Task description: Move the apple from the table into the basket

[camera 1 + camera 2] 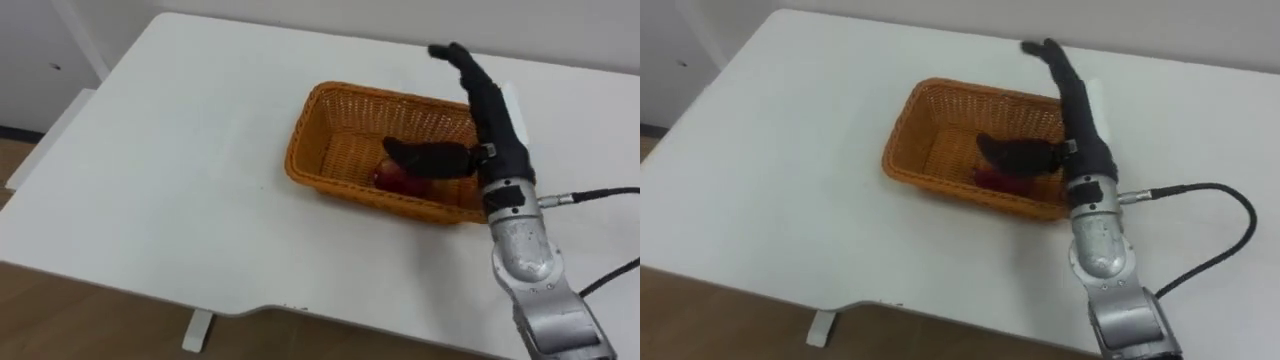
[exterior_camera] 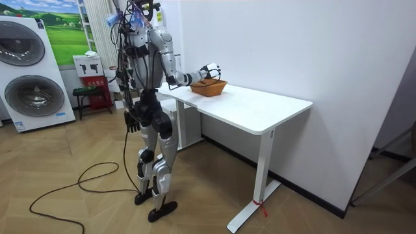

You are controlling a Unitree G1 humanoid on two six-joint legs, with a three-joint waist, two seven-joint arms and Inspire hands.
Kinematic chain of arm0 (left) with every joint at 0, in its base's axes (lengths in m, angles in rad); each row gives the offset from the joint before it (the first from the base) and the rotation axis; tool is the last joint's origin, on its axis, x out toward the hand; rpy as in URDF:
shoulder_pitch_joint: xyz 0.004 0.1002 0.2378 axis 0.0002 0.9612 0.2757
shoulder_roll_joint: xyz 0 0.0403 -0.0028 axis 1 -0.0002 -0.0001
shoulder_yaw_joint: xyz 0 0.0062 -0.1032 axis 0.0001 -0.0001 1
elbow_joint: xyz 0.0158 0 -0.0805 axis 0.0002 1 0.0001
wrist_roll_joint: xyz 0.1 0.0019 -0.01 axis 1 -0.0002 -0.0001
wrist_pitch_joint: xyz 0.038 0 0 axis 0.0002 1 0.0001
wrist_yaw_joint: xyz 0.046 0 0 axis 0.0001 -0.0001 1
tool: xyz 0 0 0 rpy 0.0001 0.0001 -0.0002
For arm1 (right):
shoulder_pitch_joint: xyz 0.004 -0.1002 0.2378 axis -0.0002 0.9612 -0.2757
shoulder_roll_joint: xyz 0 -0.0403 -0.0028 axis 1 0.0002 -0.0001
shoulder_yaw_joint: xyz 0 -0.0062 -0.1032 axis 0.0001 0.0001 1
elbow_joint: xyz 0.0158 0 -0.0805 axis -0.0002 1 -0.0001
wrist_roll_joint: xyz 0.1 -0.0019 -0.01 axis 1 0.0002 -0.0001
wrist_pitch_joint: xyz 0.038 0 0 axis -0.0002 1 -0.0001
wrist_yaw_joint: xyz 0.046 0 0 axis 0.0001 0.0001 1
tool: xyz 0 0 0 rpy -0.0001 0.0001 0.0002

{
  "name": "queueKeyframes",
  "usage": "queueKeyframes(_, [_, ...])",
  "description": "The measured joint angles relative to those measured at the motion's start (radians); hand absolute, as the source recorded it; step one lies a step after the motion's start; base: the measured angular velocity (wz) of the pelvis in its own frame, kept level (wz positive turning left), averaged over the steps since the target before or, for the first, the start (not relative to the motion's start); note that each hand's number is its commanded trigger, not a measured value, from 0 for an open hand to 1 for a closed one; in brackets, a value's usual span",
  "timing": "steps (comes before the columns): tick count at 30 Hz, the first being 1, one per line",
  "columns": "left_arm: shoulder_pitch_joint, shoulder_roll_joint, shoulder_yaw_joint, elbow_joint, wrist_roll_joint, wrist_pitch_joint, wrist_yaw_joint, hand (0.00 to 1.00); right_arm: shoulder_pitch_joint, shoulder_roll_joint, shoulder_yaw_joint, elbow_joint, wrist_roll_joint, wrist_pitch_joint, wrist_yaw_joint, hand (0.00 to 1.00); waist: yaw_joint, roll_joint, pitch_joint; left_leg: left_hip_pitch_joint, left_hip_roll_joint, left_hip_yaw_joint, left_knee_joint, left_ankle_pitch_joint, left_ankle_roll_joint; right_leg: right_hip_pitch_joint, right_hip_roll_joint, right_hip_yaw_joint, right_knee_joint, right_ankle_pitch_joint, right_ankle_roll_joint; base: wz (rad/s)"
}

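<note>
Found right hand [image 1: 488, 128] open over wicker basket [image 1: 340, 191]: fingers straight toward 12 o'clock, thumb toward 9, over red apple [image 1: 390, 178] inside at 4 o'clock. Needed, probably: leave apple in basket, withdraw open hand. Left hand [image 2: 130, 121] idle at hip.

Head eyes look down, close, on table [image 1: 180, 180] and basket [image 1: 390, 95]; room view distant, shares both.

Bright, even light; soft shadows
</note>
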Motion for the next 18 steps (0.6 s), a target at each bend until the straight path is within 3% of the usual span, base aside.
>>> queueKeyframes(3, [0.019,0.0,0.018,-0.001,-0.005,0.0,0.001,0.0,0.003,-0.012,-0.065,-0.041,0.003,-0.002,-0.056,0.0,-0.026,-0.002,-0.0005,0.001,-0.002,0.002,-0.005,0.001,0.0,-0.003,0.0,0.001,0.0,0.0,0.0,-0.02])
queueKeyframes(6, [0.032,0.0,0.044,-0.003,-0.003,-0.009,-0.003,0.0,0.004,-0.05,-0.177,-0.062,0.026,-0.008,-0.102,0.0,-0.046,-0.006,-0.0033,0.007,-0.003,0.003,-0.004,0.001,0.0,-0.003,-0.001,0.004,0.001,0.0,0.0,0.0])
queueKeyframes(8, [0.051,0.003,0.112,-0.006,-0.003,-0.021,-0.005,0.0,0.004,-0.067,-0.286,-0.083,0.029,-0.026,-0.172,0.0,-0.061,-0.018,-0.0106,0.007,-0.004,0.007,-0.005,0.001,0.0,-0.002,-0.001,0.01,0.001,0.0,0.0,-0.08])
queueKeyframes(10, [0.074,0.006,0.136,-0.014,0.001,-0.031,0.001,0.0,0.008,-0.079,-0.363,-0.094,0.03,-0.031,-0.226,0.0,-0.082,-0.028,-0.0145,0.007,-0.008,0.008,-0.005,0.001,0.0,-0.001,0.003,0.016,0.003,0.0,0.0,-0.05])
queueKeyframes(13, [0.1,0.015,0.153,-0.017,-0.003,-0.042,0.02,0.0,0.042,-0.119,-0.488,-0.094,0.121,-0.053,-0.318,0.0,-0.099,-0.042,-0.0111,0.018,-0.007,0.016,-0.005,0.001,0.0,0.0,0.006,0.029,0.003,0.0,0.0,-0.07])
queueKeyframes(18, [0.124,0.021,0.174,-0.041,-0.008,-0.048,0.034,0.0,0.075,-0.124,-0.644,-0.005,0.236,-0.079,-0.474,0.0,-0.149,-0.044,-0.0056,0.01,-0.007,0.031,-0.005,0.001,0.0,-0.002,0.007,0.031,0.002,0.0,0.0,-0.03])
